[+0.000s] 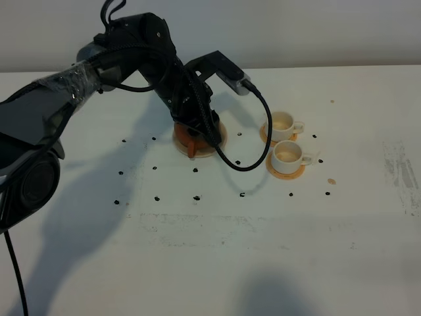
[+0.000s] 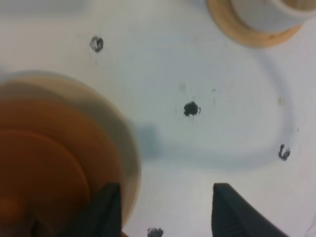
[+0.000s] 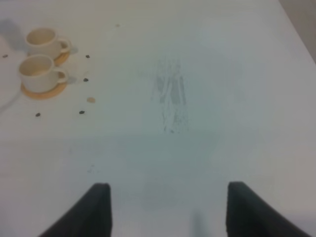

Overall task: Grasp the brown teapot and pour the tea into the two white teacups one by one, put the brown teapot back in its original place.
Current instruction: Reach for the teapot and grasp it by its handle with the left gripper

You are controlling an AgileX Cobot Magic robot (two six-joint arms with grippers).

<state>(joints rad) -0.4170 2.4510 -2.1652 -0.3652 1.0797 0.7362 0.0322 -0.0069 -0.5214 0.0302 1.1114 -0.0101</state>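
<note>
The teapot (image 2: 44,158) sits on its saucer (image 2: 126,153), well apart from the cups (image 1: 287,154), which look filled. The left gripper (image 2: 167,197) hangs half-open just beside the pot, holding nothing. It should lift straight up without nudging the pot.

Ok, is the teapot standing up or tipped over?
Upright: the brown teapot shows its round lid from above, over the beige saucer.

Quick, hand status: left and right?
Left hand: open, nothing between its fingers; the brown teapot sits just beside it.
Right hand: open, empty.
</note>
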